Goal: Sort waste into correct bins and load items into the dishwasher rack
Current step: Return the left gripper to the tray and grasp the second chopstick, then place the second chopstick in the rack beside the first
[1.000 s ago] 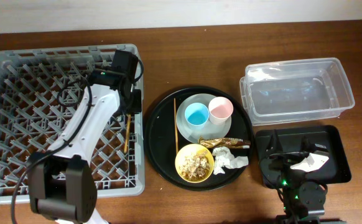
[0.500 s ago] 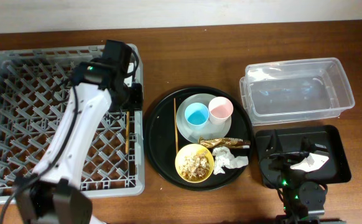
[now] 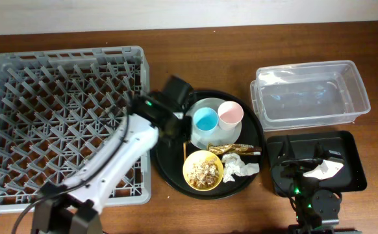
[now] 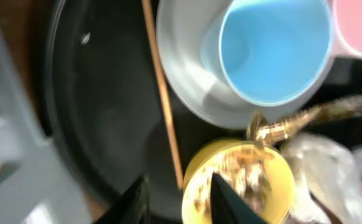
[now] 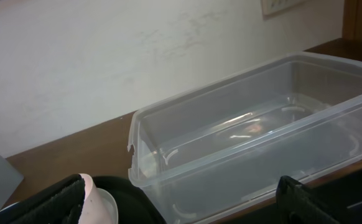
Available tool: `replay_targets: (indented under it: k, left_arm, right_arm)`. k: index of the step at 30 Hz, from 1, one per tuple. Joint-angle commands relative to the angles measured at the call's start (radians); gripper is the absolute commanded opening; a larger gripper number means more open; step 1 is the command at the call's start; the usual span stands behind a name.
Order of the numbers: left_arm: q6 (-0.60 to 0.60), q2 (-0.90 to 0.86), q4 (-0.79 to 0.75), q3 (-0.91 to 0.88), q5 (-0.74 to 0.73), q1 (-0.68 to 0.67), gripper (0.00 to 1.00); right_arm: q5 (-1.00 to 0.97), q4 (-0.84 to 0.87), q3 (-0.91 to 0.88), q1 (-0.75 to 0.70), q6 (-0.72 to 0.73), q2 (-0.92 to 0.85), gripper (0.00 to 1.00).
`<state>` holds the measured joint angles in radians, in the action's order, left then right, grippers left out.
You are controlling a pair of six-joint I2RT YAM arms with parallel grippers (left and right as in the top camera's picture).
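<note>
My left gripper [image 3: 175, 130] hangs open and empty over the left part of the large round black tray [image 3: 166, 156]. In the left wrist view its fingers [image 4: 180, 199] straddle the lower end of a wooden chopstick [image 4: 162, 93], beside the yellow bowl [image 4: 243, 180] of food scraps. The light blue cup [image 3: 206, 119] and pink cup [image 3: 230, 114] stand on the pale plate [image 3: 218, 135]. The gold-brown wrapper [image 3: 242, 149] and white tissue [image 3: 241, 168] lie by the bowl [image 3: 203, 170]. My right gripper [image 3: 299, 162] is open over the small black tray [image 3: 348, 140]. The other chopstick is hidden.
The grey dishwasher rack [image 3: 59, 123] fills the left side. The clear tub [image 3: 312, 97] stands at the back right and shows close in the right wrist view [image 5: 243, 137]. A white part of my right gripper shows over the small black tray.
My left arm has swung right, from over the rack's right edge to over the round black tray. A chopstick lay in the rack earlier; the arm now covers that spot. The right arm has not moved.
</note>
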<state>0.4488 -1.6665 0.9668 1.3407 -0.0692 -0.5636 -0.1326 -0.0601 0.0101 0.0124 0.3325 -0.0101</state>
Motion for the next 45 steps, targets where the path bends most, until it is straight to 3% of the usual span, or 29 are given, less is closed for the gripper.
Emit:
replay_targets:
  k: [1,12,43,44,45]
  left_arm:
    - [0.082,-0.002,-0.126,-0.139,0.07,-0.038,0.27]
    - [0.188,-0.002,-0.409,-0.341,0.092,-0.04,0.26]
    - [0.188,-0.182,-0.545,-0.342,0.127,-0.05,0.24]
    - [0.188,-0.187,-0.548,-0.342,0.13,-0.05,0.23]
    - [0.188,-0.192,-0.55,-0.342,0.132,-0.05,0.16]
  right_arm:
    - [-0.009,-0.008,-0.005,-0.006,-0.007,0.006,0.99]
    - [-0.009,-0.008,-0.005,-0.006,-0.007,0.006,0.99]
    - [-0.01,-0.008,-0.005,-0.006,-0.007,0.006,0.99]
    - [-0.009,-0.008,-0.005,-0.006,-0.007,0.006,0.99]
    - [-0.009,-0.008,-0.005,-0.006,-0.007,0.006,0.99]
